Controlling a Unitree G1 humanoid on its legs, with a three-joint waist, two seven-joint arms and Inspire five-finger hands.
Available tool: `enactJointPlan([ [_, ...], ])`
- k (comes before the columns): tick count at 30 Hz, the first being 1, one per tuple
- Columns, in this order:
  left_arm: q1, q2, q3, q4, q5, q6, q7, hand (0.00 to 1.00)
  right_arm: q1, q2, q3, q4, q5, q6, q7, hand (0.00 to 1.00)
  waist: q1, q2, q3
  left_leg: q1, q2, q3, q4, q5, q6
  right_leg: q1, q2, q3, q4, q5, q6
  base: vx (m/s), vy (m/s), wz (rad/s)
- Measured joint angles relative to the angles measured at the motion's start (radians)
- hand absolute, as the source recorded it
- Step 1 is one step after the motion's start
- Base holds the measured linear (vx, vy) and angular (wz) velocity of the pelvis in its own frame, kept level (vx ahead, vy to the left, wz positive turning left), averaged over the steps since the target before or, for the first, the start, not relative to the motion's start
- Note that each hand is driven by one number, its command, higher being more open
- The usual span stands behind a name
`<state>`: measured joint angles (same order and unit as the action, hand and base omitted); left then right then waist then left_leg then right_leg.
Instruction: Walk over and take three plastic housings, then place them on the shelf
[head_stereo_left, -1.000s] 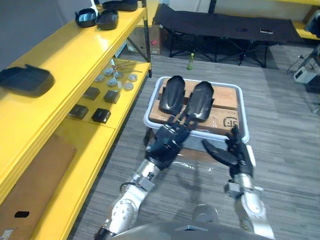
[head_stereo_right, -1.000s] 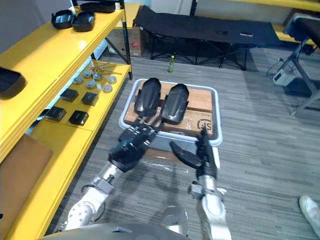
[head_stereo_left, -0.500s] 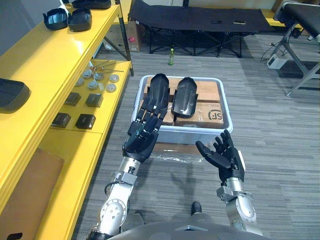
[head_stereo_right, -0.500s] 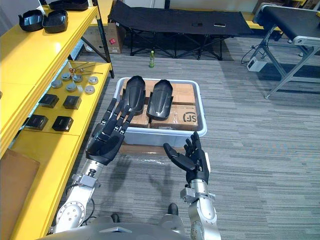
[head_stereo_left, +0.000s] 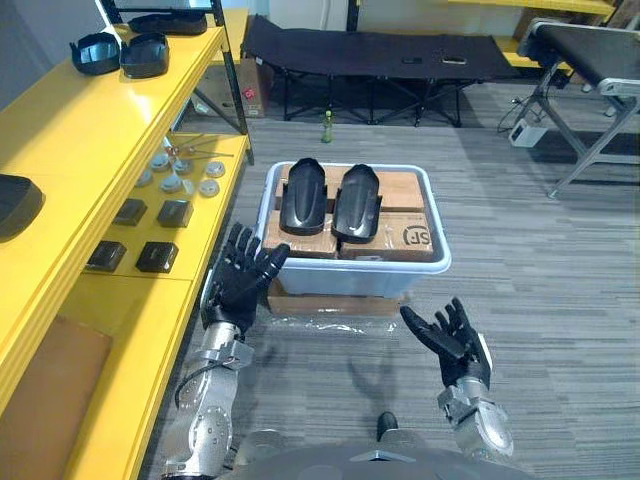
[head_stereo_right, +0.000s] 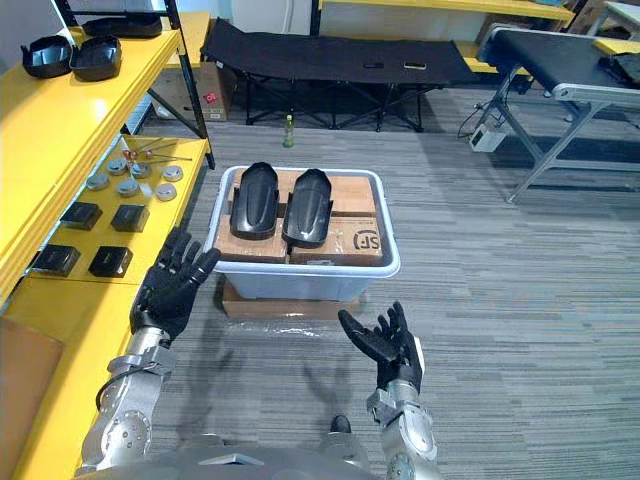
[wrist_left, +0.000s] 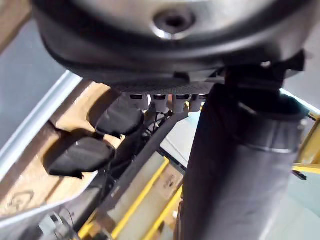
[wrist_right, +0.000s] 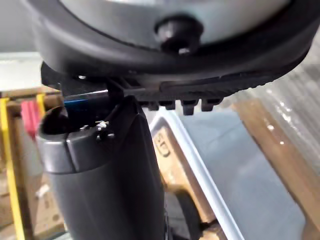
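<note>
Housings came first in our look: the left housing and the right housing, both dark plastic, lay side by side on cardboard boxes inside a pale bin on a cardboard box, at twelve o'clock from us. We saw the left hand raised at eleven o'clock, just beside the bin's near left corner, its fingers spread wide and holding nothing; we could not tell whether it touched the rim. The right hand hung at one o'clock, nearer to us than the bin and apart from it, palm up, fingers straight and fanned, empty too. Along nine to ten o'clock ran the yellow shelf; on its top board we made out a pair of dark shells at the far end and another dark shell nearer. On the lower board lay small dark blocks and grey discs. Beyond the bin, at twelve o'clock, stood a green bottle and a black folding cot
</note>
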<state>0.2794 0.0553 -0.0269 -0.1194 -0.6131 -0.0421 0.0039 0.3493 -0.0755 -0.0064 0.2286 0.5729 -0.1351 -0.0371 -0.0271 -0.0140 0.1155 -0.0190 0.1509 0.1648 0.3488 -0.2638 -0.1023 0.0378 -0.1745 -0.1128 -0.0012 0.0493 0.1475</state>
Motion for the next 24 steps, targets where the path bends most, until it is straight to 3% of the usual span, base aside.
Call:
enactJointPlan([
  [6,0.005,-0.012,-0.015,-0.003,0.023,0.019,-0.023,1.00,-0.029,0.003,0.083,0.000,0.003,0.015,-0.014,1.00,0.011,0.010,0.003,-0.008,0.002,0.019,0.023,-0.012,0.004,-0.028,0.000,0.011,0.033,-0.004,-0.006,-0.02,0.024,-0.08],
  [10,0.001,-0.005,-0.034,-0.004,0.069,0.030,-0.055,1.00,-0.067,0.003,0.097,-0.001,0.025,0.022,-0.027,1.00,0.024,0.033,0.025,-0.029,0.008,0.068,0.069,-0.043,0.026,-0.170,-0.010,0.017,0.235,-0.033,-0.050,-0.09,0.076,-0.45],
  [13,-0.004,0.026,-0.048,-0.009,0.080,0.049,-0.070,1.00,-0.070,0.002,0.093,-0.001,0.025,0.022,-0.045,1.00,0.016,0.023,0.046,-0.025,-0.001,0.087,0.102,-0.052,0.038,-0.191,-0.034,0.006,0.270,-0.031,-0.047,-0.11,0.099,-0.33],
  [15,-0.015,0.067,-0.057,-0.010,0.077,0.049,-0.090,1.00,-0.060,0.002,0.093,-0.001,0.025,0.022,-0.054,1.00,0.001,0.018,0.068,-0.028,-0.001,0.093,0.142,-0.079,0.055,-0.155,-0.041,0.000,0.196,-0.010,-0.016,-0.12,0.114,-0.16],
  [17,-0.017,0.080,-0.058,-0.010,0.069,0.049,-0.101,1.00,-0.052,0.002,0.091,-0.001,0.025,0.021,-0.054,1.00,-0.003,0.020,0.077,-0.033,-0.001,0.093,0.160,-0.094,0.070,-0.154,-0.051,-0.008,0.197,-0.010,-0.014,-0.10,0.125,-0.03],
  [19,-0.017,0.081,-0.060,-0.010,0.054,0.048,-0.105,1.00,-0.046,0.002,0.080,-0.001,0.024,0.021,-0.037,1.00,-0.004,0.029,0.088,-0.032,0.000,0.083,0.172,-0.099,0.066,-0.164,-0.056,-0.023,0.239,-0.035,-0.037,-0.06,0.047,0.13],
  [24,-0.029,0.080,-0.126,-0.010,-0.029,0.040,-0.096,1.00,-0.045,-0.001,0.081,-0.001,0.034,0.028,0.050,1.00,-0.007,0.043,0.077,-0.072,0.000,-0.039,0.214,-0.127,0.029,-0.194,-0.061,-0.036,0.427,-0.187,-0.034,0.04,-0.098,0.58],
])
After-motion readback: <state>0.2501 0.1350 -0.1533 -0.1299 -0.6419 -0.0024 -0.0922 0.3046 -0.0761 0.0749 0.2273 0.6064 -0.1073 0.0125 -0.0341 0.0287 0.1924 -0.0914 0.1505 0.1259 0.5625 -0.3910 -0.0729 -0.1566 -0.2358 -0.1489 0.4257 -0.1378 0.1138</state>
